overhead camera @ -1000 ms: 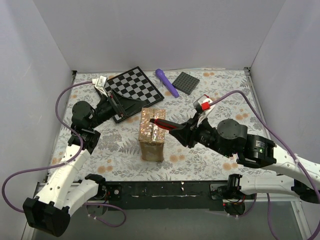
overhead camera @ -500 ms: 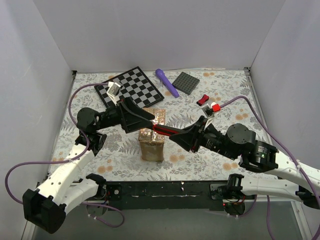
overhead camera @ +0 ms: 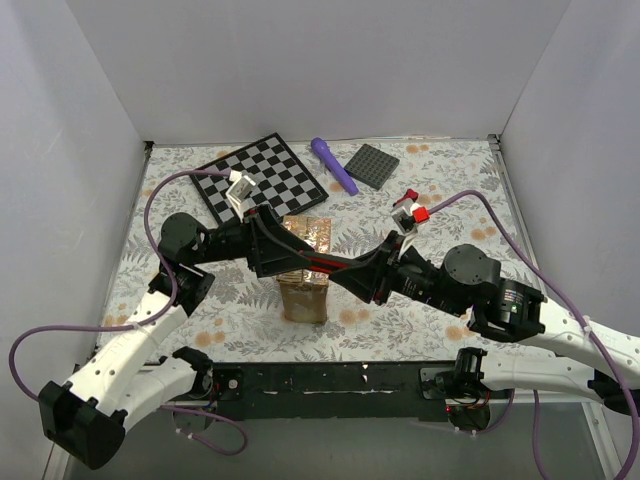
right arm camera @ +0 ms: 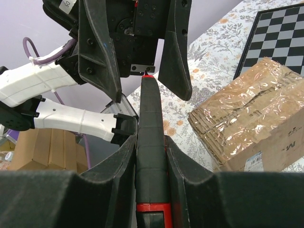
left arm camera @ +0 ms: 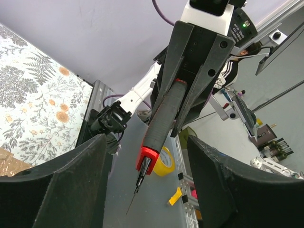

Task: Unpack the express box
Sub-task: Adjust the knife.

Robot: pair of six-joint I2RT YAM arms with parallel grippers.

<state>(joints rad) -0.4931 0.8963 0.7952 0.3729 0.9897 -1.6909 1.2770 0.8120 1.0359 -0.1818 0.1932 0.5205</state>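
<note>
The left claw (overhead camera: 298, 255) stood released, its two fingers (left arm camera: 61, 190) spread to either side of the knife (left arm camera: 164, 118) and, as far as the wrist views showed, not touching it. The knife's thin blade pointed in between those fingers. The right claw (overhead camera: 345, 270) was clenched on the black handle and held the knife out over the box (overhead camera: 303, 298).

This looked like a handover of the knife from right to left. To do it well, the left fingers would need to close on the ribbed black handle behind the red collar, well clear of the blade. The right claw ought to let go only once that grip was square and firm. The knife should stay level and above the box, so that the blade met neither the tape nor the purple cable.

The box stood near the middle of the flowered cloth (overhead camera: 420, 200), just in front of the chessboard (overhead camera: 265, 175) and under the two claws. It was a small brown corrugated carton. Wrinkled, shiny tape (right arm camera: 247, 109) covered its top, and the flaps beneath appeared shut. A small printed mark (right arm camera: 259, 161) showed low on one side. It looked unopened.
</note>
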